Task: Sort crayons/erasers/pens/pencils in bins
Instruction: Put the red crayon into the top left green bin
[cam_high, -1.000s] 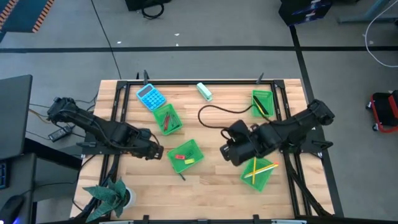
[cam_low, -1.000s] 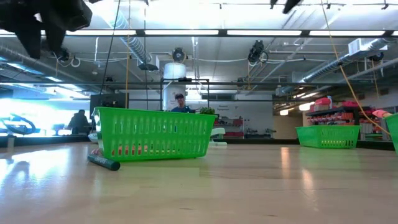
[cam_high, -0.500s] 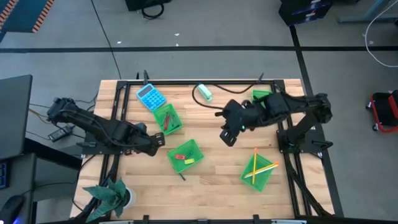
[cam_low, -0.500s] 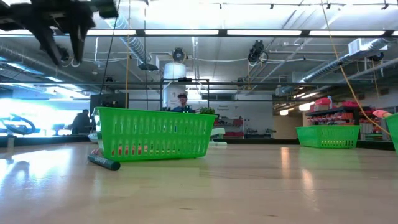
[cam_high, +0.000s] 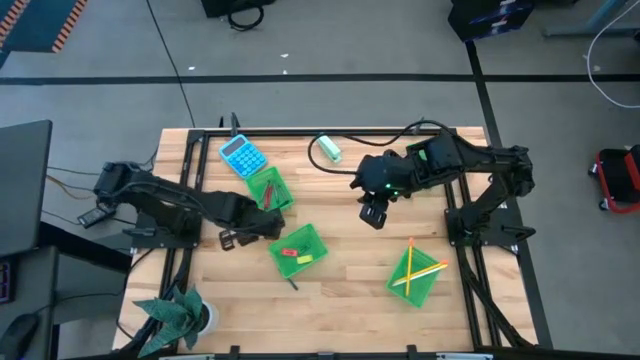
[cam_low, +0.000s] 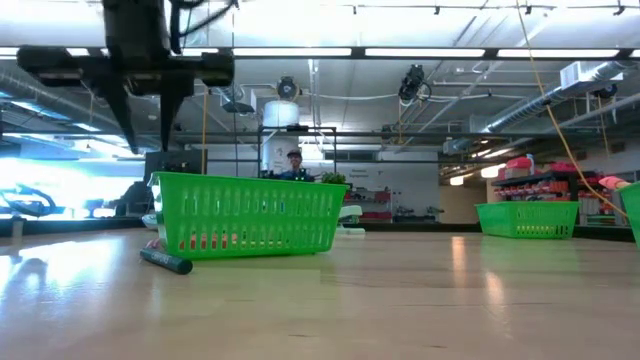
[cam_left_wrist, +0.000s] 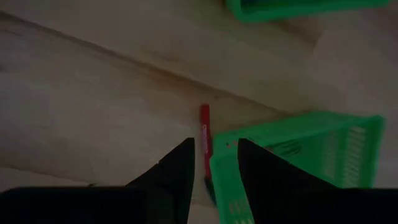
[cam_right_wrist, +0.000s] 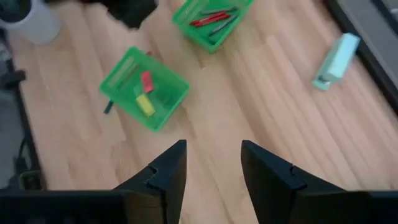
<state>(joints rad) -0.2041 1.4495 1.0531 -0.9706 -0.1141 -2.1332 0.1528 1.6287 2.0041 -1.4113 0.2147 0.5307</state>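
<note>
Four green bins stand on the wooden table. One (cam_high: 268, 190) holds red and dark crayons, one (cam_high: 298, 250) holds red and yellow erasers (cam_right_wrist: 144, 93), and one (cam_high: 415, 272) holds yellow and orange pencils. The fourth (cam_high: 422, 160) is partly under my right arm. A red crayon (cam_left_wrist: 204, 127) lies on the table against the eraser bin's corner (cam_left_wrist: 217, 149). My left gripper (cam_left_wrist: 214, 158) hangs open just above that crayon, fingers pointing down (cam_low: 148, 110). A dark stick (cam_low: 166, 262) lies in front of the eraser bin. My right gripper (cam_high: 375, 215) is open and empty, high over the table's middle.
A blue calculator (cam_high: 243, 155) and a pale teal block (cam_high: 329, 148) lie near the far edge, with a black cable (cam_high: 345, 172) beside the block. A potted plant (cam_high: 175, 315) stands at the near left corner. Bare wood lies between the bins.
My left gripper has moved toward the table's right, up to the eraser bin, sinking and rolling about its own line. My right gripper has risen from beside the pencil bin, gone toward the far edge and rolled as well.
</note>
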